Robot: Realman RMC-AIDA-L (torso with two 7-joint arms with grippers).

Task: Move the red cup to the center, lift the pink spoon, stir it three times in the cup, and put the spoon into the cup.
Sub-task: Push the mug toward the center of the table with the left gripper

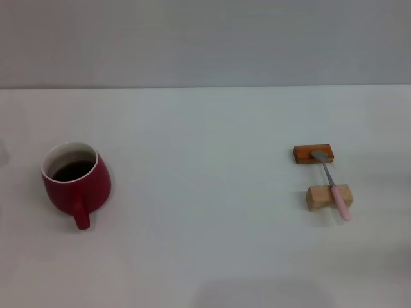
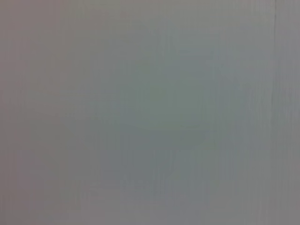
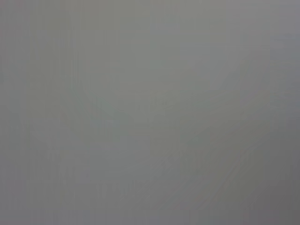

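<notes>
The red cup (image 1: pixel 76 182) stands upright at the left of the white table, its white inside holding dark liquid and its loop handle turned toward the near edge. At the right lies the pink spoon (image 1: pixel 332 183), its silver bowl resting on a dark orange-brown wooden block (image 1: pixel 313 154) and its pale pink handle across a light wooden block (image 1: pixel 328 197). Neither gripper appears in the head view. Both wrist views show only a plain grey surface.
The white table (image 1: pixel 205 192) runs back to a grey wall (image 1: pixel 205 38). Open tabletop lies between the cup and the two blocks.
</notes>
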